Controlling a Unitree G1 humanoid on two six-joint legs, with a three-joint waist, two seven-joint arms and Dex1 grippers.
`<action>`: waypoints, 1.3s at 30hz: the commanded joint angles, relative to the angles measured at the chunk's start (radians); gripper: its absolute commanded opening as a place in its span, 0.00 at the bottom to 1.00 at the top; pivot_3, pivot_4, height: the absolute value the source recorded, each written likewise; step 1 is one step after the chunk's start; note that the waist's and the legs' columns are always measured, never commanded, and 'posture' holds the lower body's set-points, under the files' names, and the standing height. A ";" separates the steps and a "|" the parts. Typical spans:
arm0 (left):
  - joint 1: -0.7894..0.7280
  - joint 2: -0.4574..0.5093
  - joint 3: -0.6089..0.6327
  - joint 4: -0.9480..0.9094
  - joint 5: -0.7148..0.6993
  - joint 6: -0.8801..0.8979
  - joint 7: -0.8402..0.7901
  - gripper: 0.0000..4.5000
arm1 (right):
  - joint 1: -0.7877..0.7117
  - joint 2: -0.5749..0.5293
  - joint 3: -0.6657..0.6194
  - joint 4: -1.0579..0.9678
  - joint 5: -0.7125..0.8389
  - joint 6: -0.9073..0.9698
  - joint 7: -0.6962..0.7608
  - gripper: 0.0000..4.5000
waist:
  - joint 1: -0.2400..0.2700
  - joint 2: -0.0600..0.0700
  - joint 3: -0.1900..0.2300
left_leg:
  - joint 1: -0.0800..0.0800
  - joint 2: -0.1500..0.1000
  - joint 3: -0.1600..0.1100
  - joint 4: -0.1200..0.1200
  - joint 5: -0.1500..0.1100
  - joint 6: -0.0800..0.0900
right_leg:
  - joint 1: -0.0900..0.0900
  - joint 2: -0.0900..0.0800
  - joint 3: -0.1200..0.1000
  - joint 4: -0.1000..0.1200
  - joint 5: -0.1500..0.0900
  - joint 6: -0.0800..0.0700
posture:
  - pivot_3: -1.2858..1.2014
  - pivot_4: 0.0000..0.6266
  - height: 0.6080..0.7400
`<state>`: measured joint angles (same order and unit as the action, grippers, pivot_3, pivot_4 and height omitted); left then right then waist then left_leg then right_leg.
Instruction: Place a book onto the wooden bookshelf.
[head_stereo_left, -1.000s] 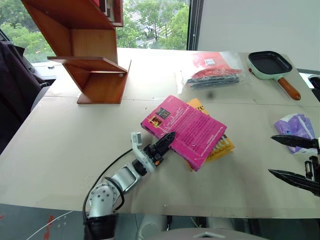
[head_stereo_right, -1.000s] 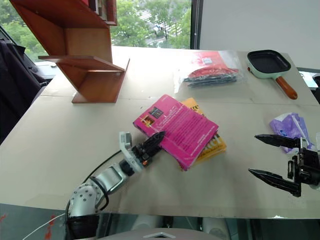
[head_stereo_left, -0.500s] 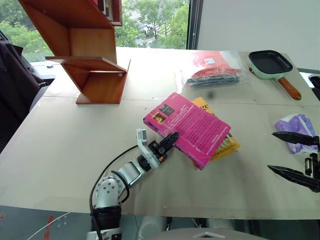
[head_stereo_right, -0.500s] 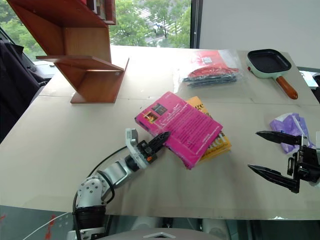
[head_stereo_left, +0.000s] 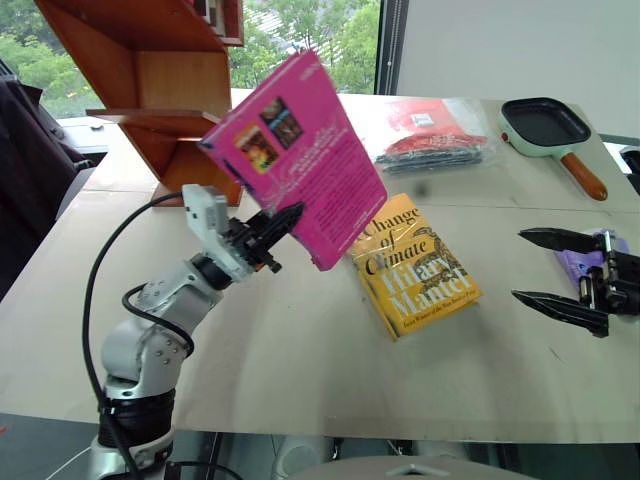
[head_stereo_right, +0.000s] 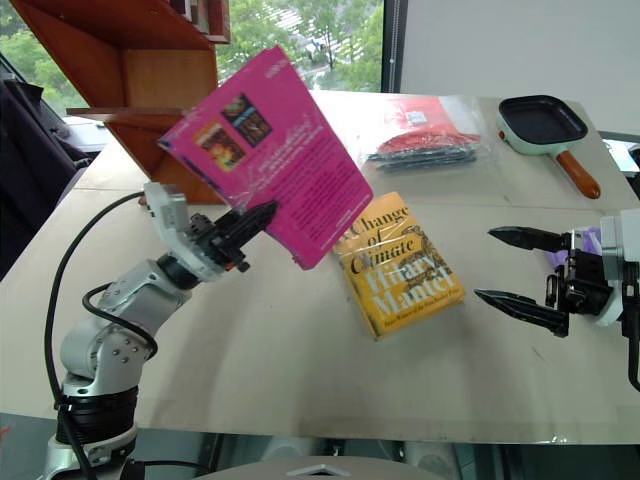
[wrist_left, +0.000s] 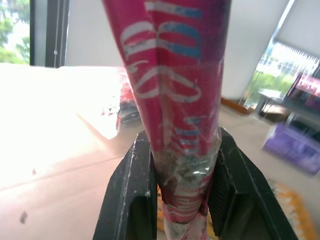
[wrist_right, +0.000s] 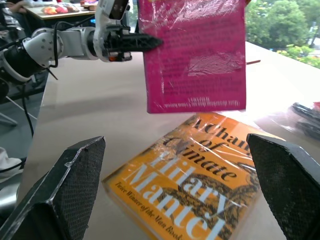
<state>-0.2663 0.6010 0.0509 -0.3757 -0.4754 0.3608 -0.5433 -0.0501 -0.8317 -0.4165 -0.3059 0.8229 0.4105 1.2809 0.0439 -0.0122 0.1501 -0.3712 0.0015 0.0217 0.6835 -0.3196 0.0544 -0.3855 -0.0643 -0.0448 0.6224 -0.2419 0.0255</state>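
Note:
The magenta book (head_stereo_left: 296, 158) hangs tilted in the air above the table, its back cover with small dark picture squares facing me. My left gripper (head_stereo_left: 286, 220) is shut on its lower edge; the left wrist view shows both black fingers (wrist_left: 131, 185) pressed on the book (wrist_left: 175, 95). The reddish-brown wooden bookshelf (head_stereo_left: 165, 80) stands at the table's far left, behind the raised book. My right gripper (head_stereo_left: 535, 268) is open at the right, pointing left over the table, with nothing between its fingers. From the right wrist view I see the book (wrist_right: 195, 55) and the left gripper (wrist_right: 142, 44).
A yellow book titled "A Change of Climate" (head_stereo_left: 414, 262) lies flat mid-table. A clear bag with red contents (head_stereo_left: 432, 138) and a mint-green pan (head_stereo_left: 548, 128) sit at the back right. A purple pack (head_stereo_left: 590, 262) lies behind the right gripper.
My left gripper shut on the magenta book and lifted it off the yellow book, up and to the left toward the shelf. The right gripper moved slightly inward, still open.

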 joint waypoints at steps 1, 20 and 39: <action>-0.185 0.089 -0.007 -0.041 0.306 -0.135 0.105 0.16 | -0.047 0.008 0.027 0.019 0.005 -0.011 0.004 1.00 | -0.003 -0.001 0.001 | -0.002 0.000 0.000 0.000 0.000 0.000 | -0.002 0.001 0.000 0.000 0.001 0.002 | 0.52 0.24 1.00; -0.574 0.569 -0.058 0.022 0.808 -0.115 -0.177 0.16 | -0.414 0.200 0.057 0.266 0.090 -0.005 -0.091 1.00 | -0.031 -0.002 0.008 | -0.011 0.001 0.001 0.003 0.002 -0.003 | -0.012 0.010 0.001 0.005 0.001 0.007 | 0.52 0.24 1.00; -0.264 0.816 0.121 0.077 0.838 -0.028 -0.384 0.16 | -0.586 0.277 0.127 0.489 0.015 -0.050 0.033 1.00 | -0.030 -0.003 0.012 | -0.013 0.001 0.003 0.003 0.002 -0.003 | -0.017 0.010 0.003 0.014 0.001 0.007 | 0.52 0.24 1.00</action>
<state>-0.5016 1.3927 0.1808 -0.3244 0.3658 0.3509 -0.9214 -0.6187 -0.5534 -0.2807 0.1979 0.8365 0.3818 1.3022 0.0143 -0.0156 0.1625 -0.3842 0.0028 0.0254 0.6863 -0.3174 0.0514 -0.4031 -0.0541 -0.0419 0.6373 -0.2404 0.0327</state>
